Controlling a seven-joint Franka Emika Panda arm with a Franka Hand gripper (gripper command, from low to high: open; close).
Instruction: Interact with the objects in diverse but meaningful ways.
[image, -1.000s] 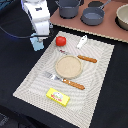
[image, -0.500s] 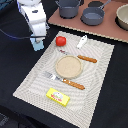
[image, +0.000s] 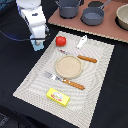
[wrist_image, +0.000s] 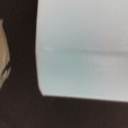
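From my station I log the arm at the far corner of the striped placemat (image: 30, 80) on the exterior view's left, its gripper (image: 37, 46) low over the black table beside the mat. A trace of pale blue shows beneath the fingers there, from some straight-edged pale blue thing (wrist_image: 82, 50), and the wrist view is filled by a pale blue-white surface pressed close to the lens. I cannot tell how wide the fingers stand or whether they grip it; both views hide the tips. The red tomato (image: 60, 40) sits near the mat's far edge, just beside the gripper. The small white piece (image: 82, 41) lies tilted along the same far edge, apart from the tomato. The round beige plate (image: 68, 67) is at the mat's centre, with the knife (image: 86, 58) on its far side and the fork (image: 65, 81) on its near side. The flat yellow packet (image: 58, 97) lies at the near edge. Dark grey pots (image: 92, 15) stand on the brown board (image: 107, 31) beyond the mat.
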